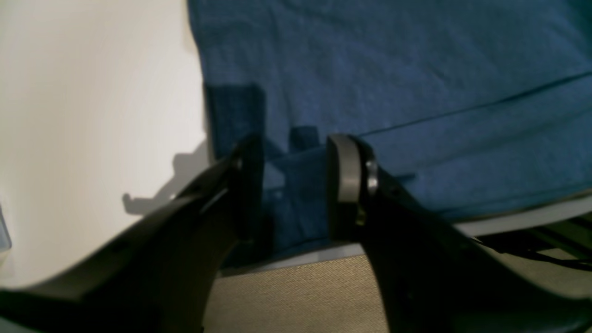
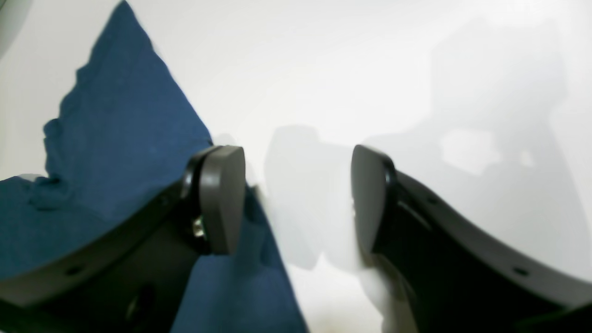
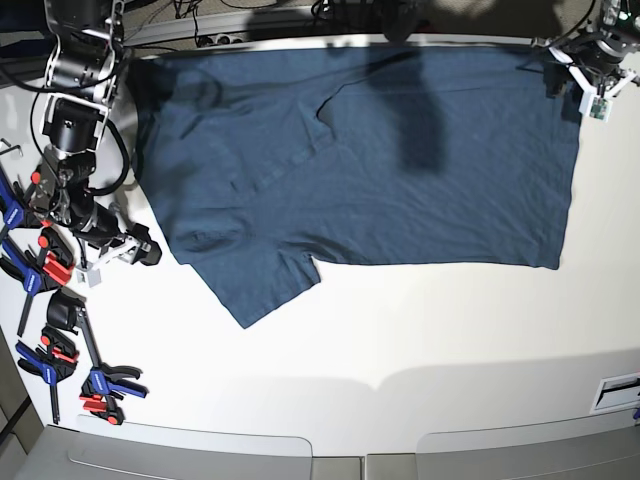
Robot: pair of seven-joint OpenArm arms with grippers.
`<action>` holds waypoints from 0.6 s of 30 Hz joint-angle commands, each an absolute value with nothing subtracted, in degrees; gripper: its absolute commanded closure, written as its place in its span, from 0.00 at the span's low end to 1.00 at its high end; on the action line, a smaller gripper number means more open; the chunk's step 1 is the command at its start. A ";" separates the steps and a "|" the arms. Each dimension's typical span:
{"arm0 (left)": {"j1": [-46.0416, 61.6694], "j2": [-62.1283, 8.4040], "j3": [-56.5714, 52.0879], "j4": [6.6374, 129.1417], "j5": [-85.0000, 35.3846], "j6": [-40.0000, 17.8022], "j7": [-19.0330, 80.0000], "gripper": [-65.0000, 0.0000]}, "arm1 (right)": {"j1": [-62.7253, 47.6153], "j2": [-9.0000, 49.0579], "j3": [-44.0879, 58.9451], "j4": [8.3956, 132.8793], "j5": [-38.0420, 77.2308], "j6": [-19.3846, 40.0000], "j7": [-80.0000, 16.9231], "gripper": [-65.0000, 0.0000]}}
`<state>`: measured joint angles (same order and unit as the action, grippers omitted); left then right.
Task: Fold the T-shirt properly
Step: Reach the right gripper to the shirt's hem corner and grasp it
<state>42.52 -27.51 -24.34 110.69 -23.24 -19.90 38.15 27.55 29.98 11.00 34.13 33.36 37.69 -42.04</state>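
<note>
Here, along the near left edge of the white table (image 3: 400,340), a row of blue and red clamps (image 3: 100,385) is lying in a loose line. Farther in, the T-shirt (image 3: 400,170) is lying spread across the far half of the table, one sleeve pointing toward the near left and its far edge running along the table's far rim.

The right gripper (image 2: 296,199) is sitting at the shirt's left edge, low over the table; its fingers are standing spread apart with bare table showing between them, one pad (image 2: 222,199) overlapping the cloth's edge, and nothing is being held. In the base view this gripper (image 3: 135,250) is showing just beside the left side of the shirt.

At the far right corner, the left gripper (image 1: 293,185) is hanging over the shirt's corner where it is reaching the table's edge, fingers parted with blue cloth lying between them, not pinched.
</note>
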 commanded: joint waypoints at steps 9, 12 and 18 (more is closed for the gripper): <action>42.85 -28.25 -24.82 111.57 -23.42 -19.88 37.26 0.68 | 29.21 30.94 11.29 34.87 34.70 38.37 -41.28 0.48; 42.85 -28.27 -24.82 111.57 -23.42 -19.88 37.26 0.68 | 29.21 30.94 11.29 34.87 34.68 39.05 -42.13 0.48; 42.85 -28.27 -24.82 111.57 -23.42 -19.88 37.23 0.68 | 29.19 30.94 11.29 34.87 34.68 40.00 -44.03 0.48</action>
<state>42.52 -27.49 -24.34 110.69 -23.27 -19.90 38.15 27.59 29.69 11.00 34.13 33.47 39.42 -44.66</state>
